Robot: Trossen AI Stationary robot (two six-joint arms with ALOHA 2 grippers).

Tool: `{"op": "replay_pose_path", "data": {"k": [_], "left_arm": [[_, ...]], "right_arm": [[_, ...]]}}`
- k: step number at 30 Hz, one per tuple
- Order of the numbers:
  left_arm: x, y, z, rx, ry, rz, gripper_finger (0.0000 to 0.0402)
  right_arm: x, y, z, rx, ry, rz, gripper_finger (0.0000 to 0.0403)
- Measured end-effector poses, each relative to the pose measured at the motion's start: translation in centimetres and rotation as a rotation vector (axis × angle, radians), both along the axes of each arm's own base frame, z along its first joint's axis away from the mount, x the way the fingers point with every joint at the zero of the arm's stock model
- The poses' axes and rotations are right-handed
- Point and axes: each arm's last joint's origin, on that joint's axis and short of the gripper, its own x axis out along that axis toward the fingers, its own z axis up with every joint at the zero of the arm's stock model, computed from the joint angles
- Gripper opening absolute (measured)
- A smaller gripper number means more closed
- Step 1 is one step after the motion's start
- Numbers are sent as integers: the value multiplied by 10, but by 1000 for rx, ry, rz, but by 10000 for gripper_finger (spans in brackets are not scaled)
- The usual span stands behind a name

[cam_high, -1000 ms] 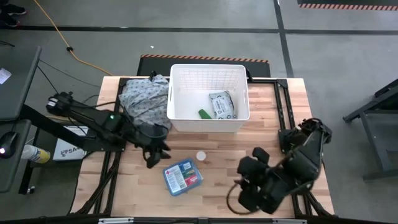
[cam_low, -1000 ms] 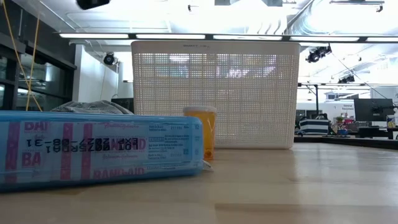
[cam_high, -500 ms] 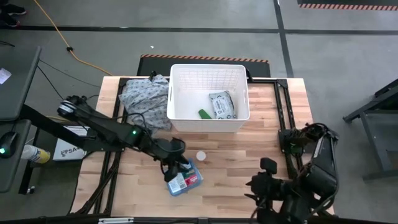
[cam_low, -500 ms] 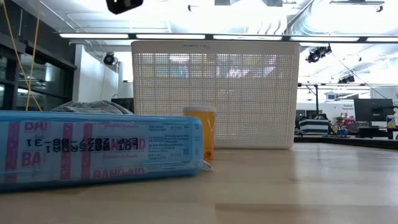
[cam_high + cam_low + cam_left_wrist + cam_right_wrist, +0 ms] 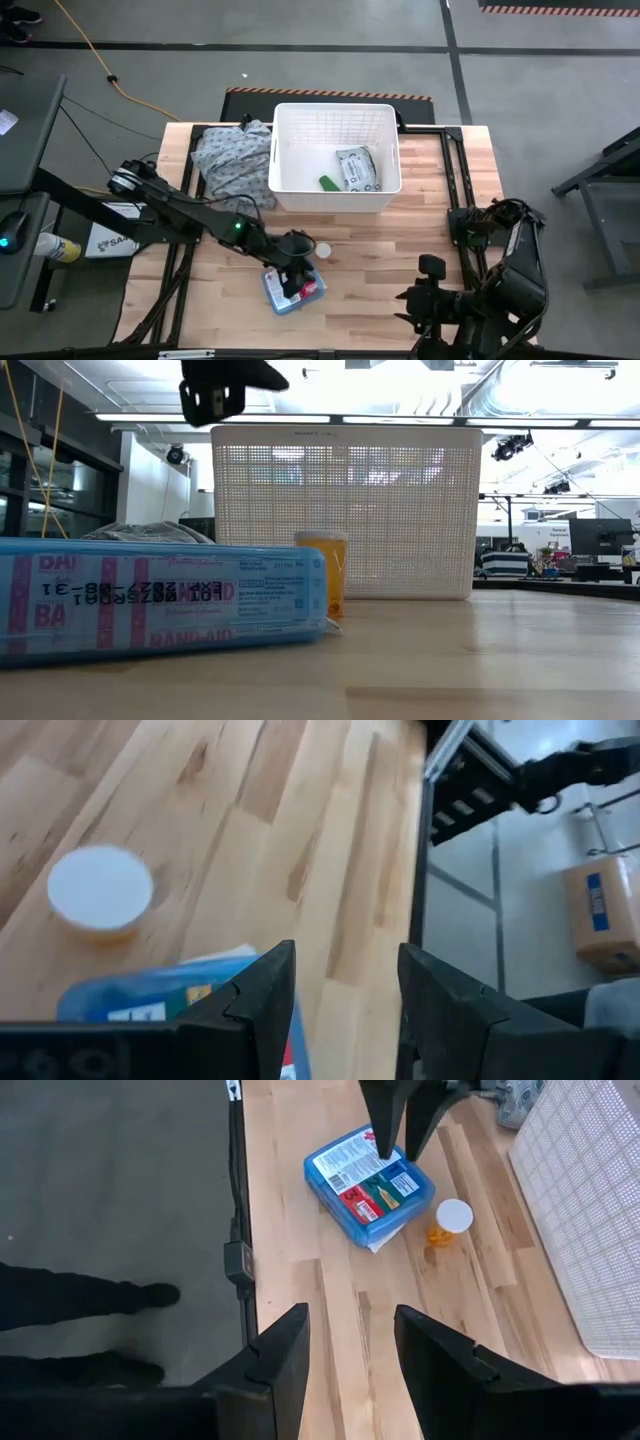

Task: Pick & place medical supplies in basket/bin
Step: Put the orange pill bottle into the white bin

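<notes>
Left end effector hangs over the blue first-aid box on the table; we see its fingers narrowly parted and empty, likely lining up a grasp. An orange vial stands beside the box. The basket holds a packet. Right end effector, partly spread, waits over the table's front right part.

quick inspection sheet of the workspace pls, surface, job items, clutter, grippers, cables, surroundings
surface: wooden table, bare to the right
job's things: blue first-aid box and orange vial on table; grey packet and green item in white basket
clutter: patterned cloth left of basket
grippers: left gripper over box, slightly open; right gripper open, at front right edge
cables: orange cable on floor
surroundings: dark shoes on floor
</notes>
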Motion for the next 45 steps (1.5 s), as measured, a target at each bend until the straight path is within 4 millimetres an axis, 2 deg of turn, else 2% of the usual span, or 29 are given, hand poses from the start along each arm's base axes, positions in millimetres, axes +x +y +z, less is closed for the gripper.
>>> {"op": "replay_pose_path", "data": {"k": [5, 14, 18, 24, 30, 39, 45], "left_arm": [[10, -4, -11, -32, -2, 39, 232], [12, -3, -14, -24, -3, 89, 358], [12, -3, -15, -22, 5, 90, 395], [12, -3, -14, 19, -19, 52, 372], [12, -2, -15, 15, -5, 101, 354], [7, 3, -21, 68, 61, 204, 355], [7, 7, -21, 135, 37, 303, 353]], "right_arm": [[0, 0, 0, 0, 0, 2, 140], [-1, 1, 0, -5, 4, 16, 140], [-1, 1, 0, -7, 4, 18, 140], [-2, 1, 0, -8, 7, 23, 140], [-2, 2, 0, -9, 8, 29, 140], [-3, 3, 0, -17, 8, 41, 140], [-3, 2, 0, -34, -11, 33, 140]]}}
